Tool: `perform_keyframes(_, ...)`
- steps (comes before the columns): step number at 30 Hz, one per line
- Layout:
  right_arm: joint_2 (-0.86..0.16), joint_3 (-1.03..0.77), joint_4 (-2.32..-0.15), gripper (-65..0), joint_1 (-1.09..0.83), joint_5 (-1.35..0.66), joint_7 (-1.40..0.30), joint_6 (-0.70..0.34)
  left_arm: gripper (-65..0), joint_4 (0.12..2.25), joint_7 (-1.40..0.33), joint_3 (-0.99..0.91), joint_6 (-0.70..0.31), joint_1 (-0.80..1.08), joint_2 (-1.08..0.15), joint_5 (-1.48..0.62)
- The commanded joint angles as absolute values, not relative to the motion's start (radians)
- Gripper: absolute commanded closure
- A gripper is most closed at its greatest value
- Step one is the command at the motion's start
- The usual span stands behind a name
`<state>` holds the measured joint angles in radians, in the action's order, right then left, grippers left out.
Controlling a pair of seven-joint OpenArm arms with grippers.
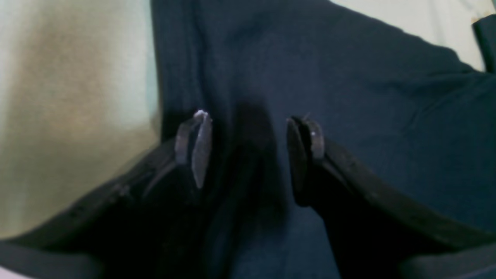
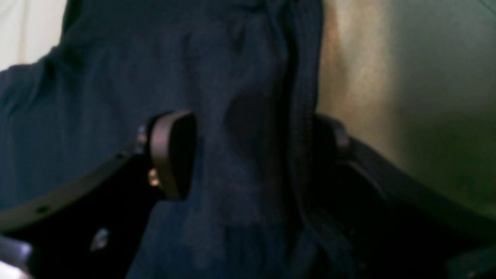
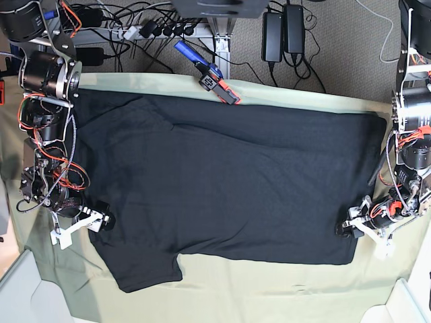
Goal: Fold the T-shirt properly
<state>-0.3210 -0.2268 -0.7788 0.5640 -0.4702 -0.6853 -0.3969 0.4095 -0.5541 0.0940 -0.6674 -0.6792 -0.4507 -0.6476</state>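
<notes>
Both wrist views blur the T-shirt (image 3: 222, 182).

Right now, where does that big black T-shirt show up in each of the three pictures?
Left wrist: the T-shirt fills the middle and right, under the open left gripper.
Right wrist: it fills the left and middle, its edge between open jaws.
Base: it lies spread across the centre.
Shared landmark: the pale green cloth.

Bare pale green cloth (image 3: 269, 296) below T-shirt (image 3: 222, 182)

Base overhead; wrist views close over T-shirt (image 3: 229, 188).
</notes>
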Motion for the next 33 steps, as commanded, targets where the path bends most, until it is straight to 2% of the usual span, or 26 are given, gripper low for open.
perform_keyframes(1, -0.33, -0.229, -0.79, -43.4, 0.59, -0.488, -0.69, -0.45, -34.2, 0.425, -0.559, 0.091, -0.698, -0.711, -0.46, -0.669)
perform_keyframes(9, -0.33, -0.229, -0.79, -43.4, 0.589, -0.489, -0.69, -0.45, -34.0, 0.425, -0.59, 0.091, -0.698, -0.712, -0.46, -0.722)
perform_keyframes(10, -0.33, -0.229, -0.79, -43.4, 0.59, -0.489, -0.69, -0.45, -32.2, 0.425, -0.59, 0.091, -0.698, -0.712, -0.46, -0.722)
perform_keyframes(11, -0.33, -0.229, -0.79, -43.2, 0.59, -0.489, -0.69, -0.45, -28.0, 0.425, -0.59, 0.091, -0.698, -0.712, -0.46, -0.722)
perform_keyframes(14, -0.33, -0.229, -0.79, -43.2, 0.59, -0.489, -0.689, -0.45, -9.0, 0.425, -0.592, 0.091, -0.698, -0.712, -0.461, -0.722)
perform_keyframes(15, -0.33, -0.229, -0.79, -42.0, 0.59, -0.489, -0.69, -0.45, -3.9, 0.425, -0.592, 0.091, -0.698, -0.712, -0.461, -0.722)
perform_keyframes(16, -0.33, -0.229, -0.79, -37.5, 0.59, -0.489, -0.689, -0.45, -0.4, 0.425, -0.592, 0.091, -0.698, -0.712, -0.461, -0.722)
perform_keyframes(18, -0.33, -0.229, -0.79, -21.0, 0.59, -0.489, -0.69, -0.449, 0.0, 0.425, -0.591, 0.091, -0.698, -0.712, -0.461, -0.722)
perform_keyframes(20, -0.331, -0.229, -0.79, -0.5, 0.59, -0.489, -0.69, -0.449, 0.0, 0.425, -0.591, 0.091, -0.698, -0.712, -0.461, -0.722)
perform_keyframes(27, -0.343, -0.229, -0.79, 0.0, 0.59, -0.49, -0.693, -0.45, 0.0, 0.427, -0.612, 0.091, -0.698, -0.72, -0.482, -0.785)
perform_keyframes(33, -0.384, -0.229, -0.795, 0.0, 0.59, -0.554, -0.76, -0.453, 0.0, 0.513, -0.804, 0.098, -0.698, -0.699, -0.531, -0.88)
